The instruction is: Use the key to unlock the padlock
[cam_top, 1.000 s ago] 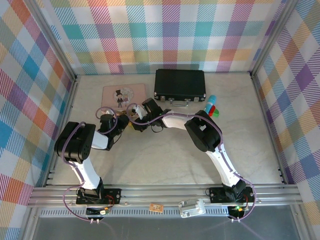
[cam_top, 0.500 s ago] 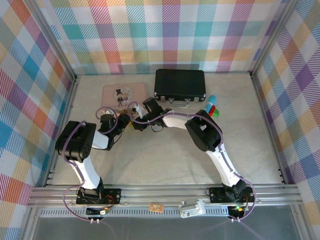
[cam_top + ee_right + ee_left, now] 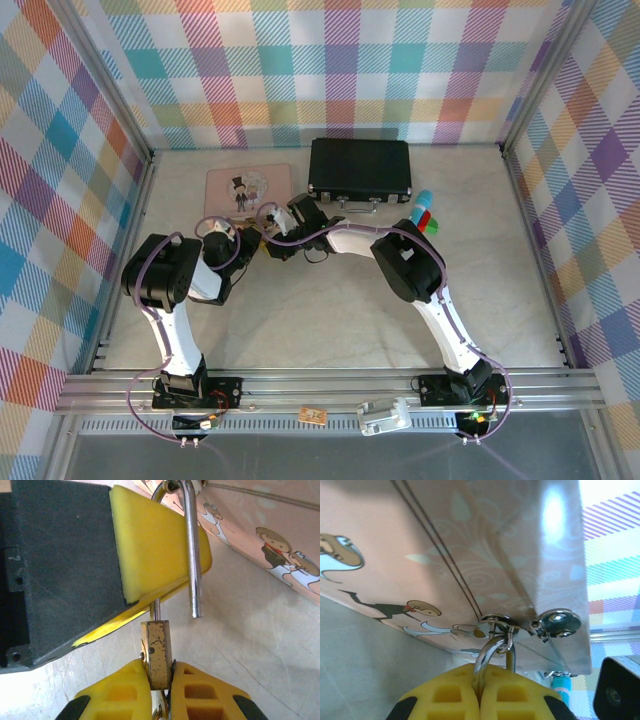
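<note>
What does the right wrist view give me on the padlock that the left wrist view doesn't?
Right wrist: the padlock's brass body clamped in the right gripper, and the shackle's free end out of that body. Left wrist: the ring on the pink tin that the shackle threads, with the left gripper shut on the shackle. Both: the silver shackle and the tin.

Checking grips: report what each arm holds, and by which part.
Left gripper: jaws shut on the silver shackle of the padlock. Right gripper: jaws shut on its brass body.
</note>
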